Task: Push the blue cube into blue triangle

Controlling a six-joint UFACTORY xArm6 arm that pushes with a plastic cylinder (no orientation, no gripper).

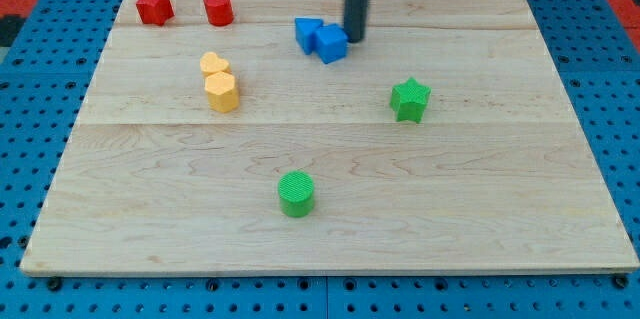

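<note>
The blue cube (331,43) lies near the top middle of the wooden board (480,199). The blue triangle (307,33) lies just left of it, and the two touch. My tip (355,38) is at the cube's right side, touching or nearly touching it. The dark rod rises from there out of the view's top.
A red star (154,6) and a red cylinder (218,8) sit at the top left. A yellow heart (213,64) and a yellow hexagon (222,91) sit left of centre, touching. A green star (410,99) is at the right, a green cylinder (296,194) at the bottom middle.
</note>
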